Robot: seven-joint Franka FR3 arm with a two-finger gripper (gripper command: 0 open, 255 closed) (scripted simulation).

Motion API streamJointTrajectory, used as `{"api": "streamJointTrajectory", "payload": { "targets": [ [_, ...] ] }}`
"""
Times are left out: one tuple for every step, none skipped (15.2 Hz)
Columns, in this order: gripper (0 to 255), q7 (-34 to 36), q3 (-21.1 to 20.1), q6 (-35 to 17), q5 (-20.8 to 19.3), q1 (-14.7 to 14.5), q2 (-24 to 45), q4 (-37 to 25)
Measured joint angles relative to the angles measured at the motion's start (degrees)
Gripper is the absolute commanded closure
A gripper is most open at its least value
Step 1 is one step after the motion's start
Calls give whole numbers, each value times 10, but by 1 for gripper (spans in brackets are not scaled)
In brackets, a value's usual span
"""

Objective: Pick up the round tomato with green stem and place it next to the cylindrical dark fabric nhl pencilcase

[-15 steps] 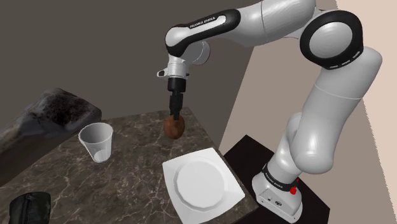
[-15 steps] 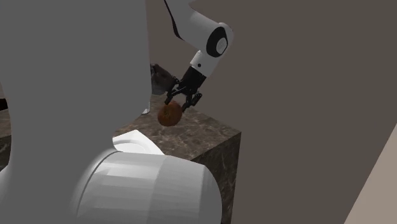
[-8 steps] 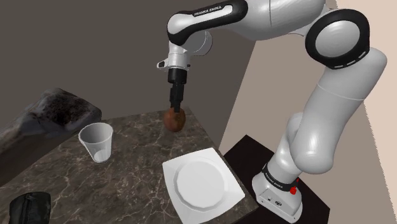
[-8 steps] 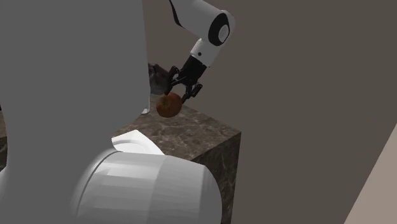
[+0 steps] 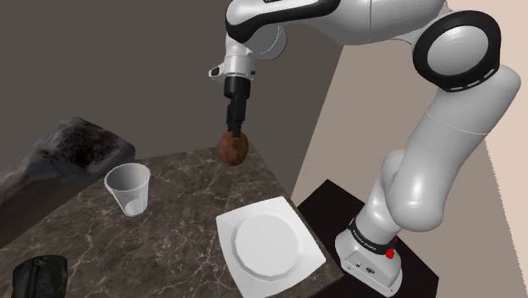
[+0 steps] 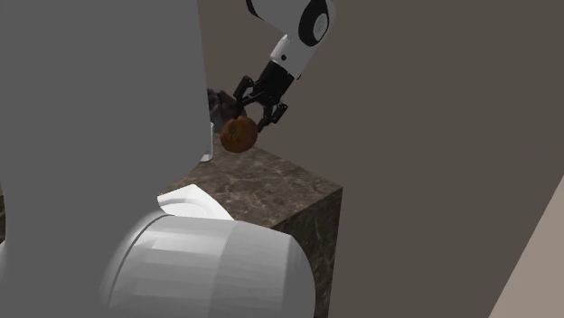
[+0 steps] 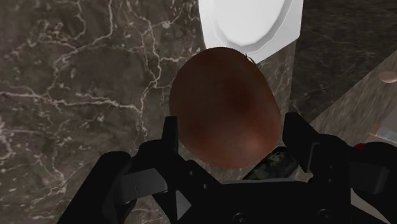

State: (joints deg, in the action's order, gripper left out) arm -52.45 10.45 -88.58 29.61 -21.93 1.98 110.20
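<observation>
Above the far corner of the marble counter (image 5: 178, 220), the gripper (image 5: 234, 133) pinches the reddish-brown tomato (image 5: 233, 150) between both fingers, clear of the surface (shoulder view). At 10 o'clock from the white plate (image 5: 228, 227) stands an upright white cup (image 5: 129, 188), mouth up. The dark pencil case (image 5: 38, 277) lies at the plate's 9 o'clock, well apart from the tomato.
</observation>
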Motion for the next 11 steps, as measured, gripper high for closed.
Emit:
{"api": "streamJointTrajectory", "payload": {
  "targets": [
    [255, 3, 0, 6, 0, 0, 0, -6],
    [255, 7, -1, 10, 1, -1, -1, -12],
    [255, 13, -3, 9, 2, -4, -5, -9],
    [255, 21, -8, 4, 5, -9, -11, -3],
    [255, 28, -13, -2, 7, -13, -20, 7],
    [255, 39, -20, -11, 11, -21, -29, 19],
    [255, 49, -27, -19, 14, -27, -39, 31],
    [255, 59, -34, -29, 19, -34, -45, 39],
    [255, 71, -42, -37, 25, -42, -42, 37],
    [255, 81, -51, -50, 31, -50, -49, 50],
    [255, 93, -59, -56, 35, -57, -53, 53]
  ]
}}
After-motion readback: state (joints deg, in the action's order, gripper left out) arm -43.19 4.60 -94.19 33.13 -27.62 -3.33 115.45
